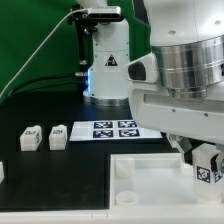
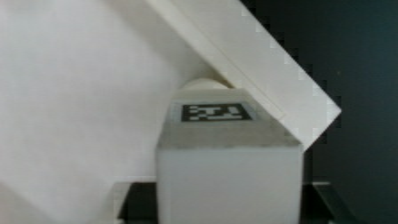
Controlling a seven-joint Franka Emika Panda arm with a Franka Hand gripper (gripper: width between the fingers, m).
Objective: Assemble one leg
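The gripper (image 1: 206, 158) is pinching the leg (image 1: 207, 172) at the right, low over the tabletop (image 1: 140, 172). I'd say it's standing in its corner socket but not yet screwed tight (another leg (image 1: 30, 138) lies far left), so tightening remains.

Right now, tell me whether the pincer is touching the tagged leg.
Touching: wrist view shows the leg flush between both fingers of the pincer, no gap.
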